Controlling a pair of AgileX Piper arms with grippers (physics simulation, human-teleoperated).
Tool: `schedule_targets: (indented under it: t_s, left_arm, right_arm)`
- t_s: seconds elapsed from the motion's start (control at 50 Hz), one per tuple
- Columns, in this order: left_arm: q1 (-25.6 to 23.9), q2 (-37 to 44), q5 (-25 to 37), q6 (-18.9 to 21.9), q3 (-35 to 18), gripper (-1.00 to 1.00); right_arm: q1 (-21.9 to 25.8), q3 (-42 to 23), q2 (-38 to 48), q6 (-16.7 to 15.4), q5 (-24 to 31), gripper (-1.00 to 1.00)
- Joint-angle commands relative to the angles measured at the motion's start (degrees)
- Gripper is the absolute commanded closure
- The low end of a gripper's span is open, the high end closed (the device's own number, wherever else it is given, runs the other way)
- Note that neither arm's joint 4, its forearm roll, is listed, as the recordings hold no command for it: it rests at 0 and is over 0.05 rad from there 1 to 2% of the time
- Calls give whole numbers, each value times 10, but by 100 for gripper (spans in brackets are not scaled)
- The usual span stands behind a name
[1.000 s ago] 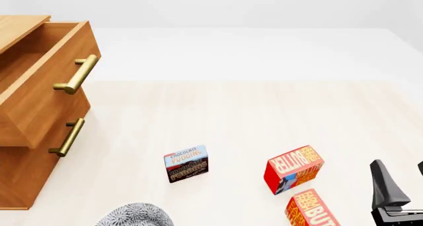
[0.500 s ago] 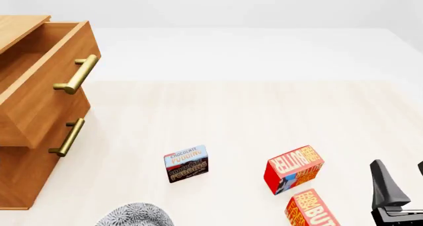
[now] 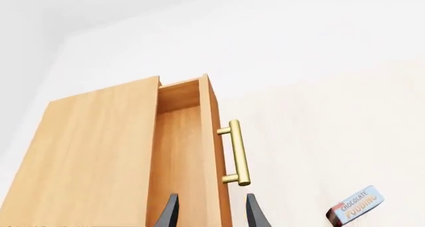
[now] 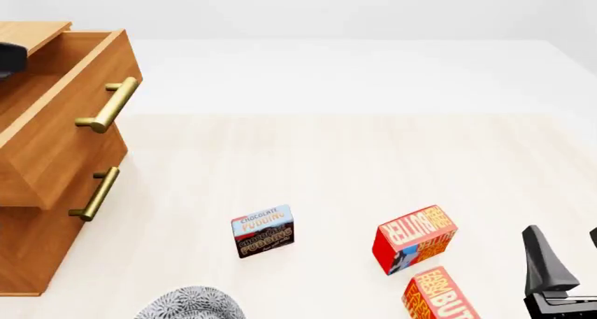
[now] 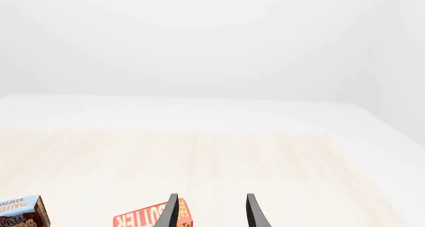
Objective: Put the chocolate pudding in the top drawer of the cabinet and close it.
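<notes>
The left gripper [image 3: 211, 212] is released, its fingers spread and holding nothing, poised above the front edge of the top drawer [image 3: 178, 152]. That drawer is pulled out of the cabinet [image 4: 38, 214], its brass handle [image 4: 110, 105] facing the open desk [image 4: 373, 165]. The right gripper [image 5: 211, 211] is likewise released and empty, low over the desk, right of the cabinet and well apart from it. The chocolate pudding [image 4: 263, 231] stands on the desk, right of the cabinet and nearer the arms, well below the drawer; its printed face looks toward the arms and its long axis runs roughly side to side. Beyond it from the cabinet lie two butter boxes [image 4: 415, 247], one nearer the arms [image 4: 440, 295]. A grey patterned bowl [image 4: 191, 304] sits at the near edge.
</notes>
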Motion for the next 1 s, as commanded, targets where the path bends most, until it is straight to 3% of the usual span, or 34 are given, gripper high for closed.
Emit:
schedule_targets:
  t_s: [0.02, 0.04, 0.1, 0.14, 0.34, 0.52, 1.0]
  left_arm:
    - [-7, 19, 22, -20, -7, -100]
    - [-10, 26, 25, -35, -2, -100]
    - [-2, 25, 18, -29, 6, -100]
    - [-8, 32, 25, -50, 4, -100]
    - [-5, 42, 32, -67, 7, -100]
    - [-15, 64, 5, -108, 27, -100]
    - [-1, 106, -60, -128, 88, -100]
  right_arm:
    - [0, 0, 0, 0, 0, -100]
    - [0, 0, 0, 0, 0, -100]
    - [0, 0, 0, 0, 0, -100]
    - [0, 0, 0, 0, 0, -100]
    - [0, 0, 0, 0, 0, -100]
    - [0, 0, 0, 0, 0, -100]
    - [0, 0, 0, 0, 0, -100]
